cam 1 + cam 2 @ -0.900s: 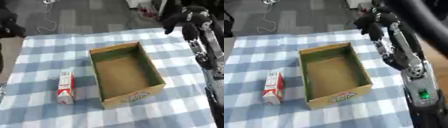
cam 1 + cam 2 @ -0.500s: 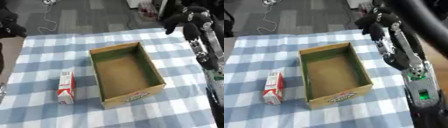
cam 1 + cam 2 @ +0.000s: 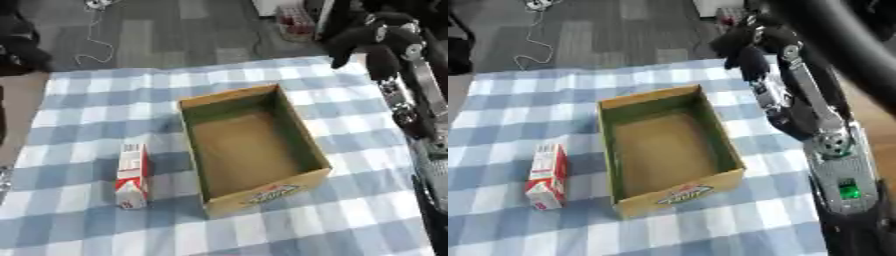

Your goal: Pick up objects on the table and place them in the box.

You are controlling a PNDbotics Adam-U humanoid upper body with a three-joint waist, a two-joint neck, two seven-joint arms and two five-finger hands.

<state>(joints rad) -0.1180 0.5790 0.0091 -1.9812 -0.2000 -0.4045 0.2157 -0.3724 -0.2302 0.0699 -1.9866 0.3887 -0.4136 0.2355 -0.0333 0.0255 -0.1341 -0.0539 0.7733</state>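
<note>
**Carton on cloth, box empty, right hand raised at far corner**

Table [image 3: 79, 100] covered in a blue-and-white checked cloth. Open cardboard box [image 3: 197, 107] sits near the middle, long axis running away from the camera and slightly askew; printed label on its near outer wall. Inside shows only bare brown floor and greenish inner walls.

Small red-and-white carton [image 3: 131, 176] lies on its side on the cloth to the left of the box, near its front corner, apart from it with a strip of cloth between. Long side roughly parallel to the box's left wall.

Right hand [image 3: 745, 47] hangs above the far right corner of the table, beyond the box and well apart from the carton. Fingers droop downward, somewhat curled and close together, holding nothing. Its black and silver forearm runs down the right edge of the view.

Left hand: only a dark shape at the upper left edge of the left eye view; fingers cannot be made out.

Grey floor with a white cable [image 3: 92, 37] beyond the table.
</note>
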